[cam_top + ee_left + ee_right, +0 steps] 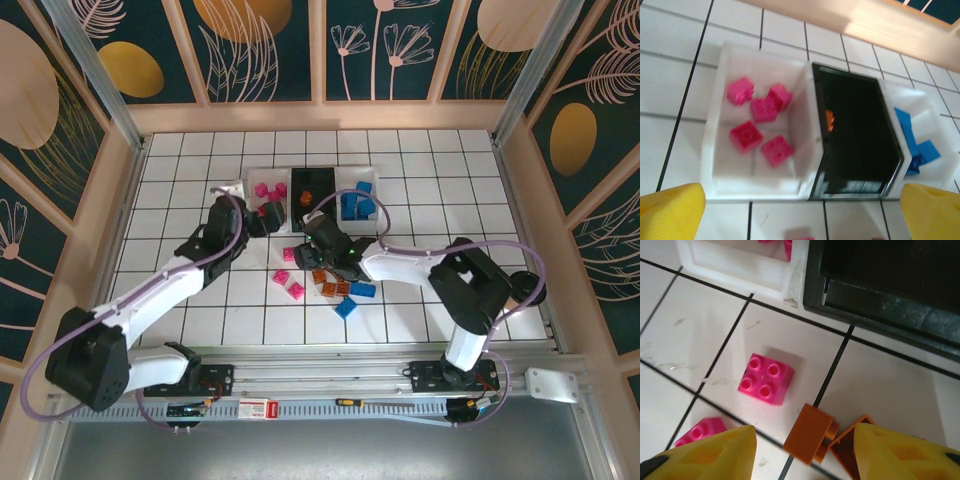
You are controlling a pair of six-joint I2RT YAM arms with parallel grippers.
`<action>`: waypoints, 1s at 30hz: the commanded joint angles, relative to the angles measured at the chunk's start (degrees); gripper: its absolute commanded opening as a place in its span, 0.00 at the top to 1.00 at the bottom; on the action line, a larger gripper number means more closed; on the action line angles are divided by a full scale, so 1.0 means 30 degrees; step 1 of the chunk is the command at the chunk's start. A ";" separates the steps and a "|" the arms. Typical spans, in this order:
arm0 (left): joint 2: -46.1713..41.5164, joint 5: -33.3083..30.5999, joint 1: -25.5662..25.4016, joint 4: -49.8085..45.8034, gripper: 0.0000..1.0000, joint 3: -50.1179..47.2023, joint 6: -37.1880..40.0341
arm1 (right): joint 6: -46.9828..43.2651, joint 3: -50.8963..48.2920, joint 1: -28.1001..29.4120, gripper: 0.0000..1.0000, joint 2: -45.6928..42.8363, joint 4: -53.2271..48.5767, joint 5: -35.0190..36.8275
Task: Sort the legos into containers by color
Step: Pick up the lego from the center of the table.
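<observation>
Seen from above, three bins stand touching in a row on the worktop (200, 160). The white left bin (252, 178) holds pink bricks (268, 189). The black bin (312, 180) shows one orange brick (307, 197). The white right bin (345, 178) holds blue bricks (355, 205). Nearer the arms lie the loose bricks (318, 276): three pink, about three orange and two blue. The left pincer (262, 222) hangs at the left bin's near edge, and the right pincer (320, 235) is low over the loose ones.

In the left wrist view, the left pincer (800, 220) is spread wide and empty. Beyond it, the left bin (755, 190) has five pink bricks (762, 110). The black bin (860, 150) has the orange brick (829, 120) against its left wall. The right bin (935, 115) holds the blue bricks (912, 140).

In the right wrist view, the right pincer (802, 440) is spread and straddles a tilted brick (807, 435), orange, which it does not yet pinch. A second orange piece (845, 445) touches that brick. A lone pink brick (765, 378) sits studs up between them and the left bin (740, 265), with the black bin (880, 295) just beside.

Pink and blue look more than half sorted, while orange lags. About eight bricks are left, and the tilted brick seems next for the black bin.
</observation>
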 commanded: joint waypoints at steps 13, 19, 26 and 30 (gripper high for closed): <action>-0.4067 -0.0305 -0.0114 -0.0798 0.01 -0.3199 -0.1253 | -0.0542 0.2862 0.1885 0.63 0.3375 -0.2919 0.5883; -0.3888 -0.0217 -0.0135 -0.0620 0.01 -0.3373 -0.1280 | -0.0749 0.2782 0.1888 0.75 0.3373 -0.2745 0.6258; -0.4168 0.0117 -0.0132 -0.0854 0.01 -0.3533 -0.1155 | -0.1076 0.1119 0.2087 0.84 0.0888 -0.0910 0.5654; -0.4599 0.0518 -0.0151 -0.1030 0.01 -0.3845 -0.1215 | -0.1105 -0.0242 0.1957 0.86 -0.1723 0.0382 0.4513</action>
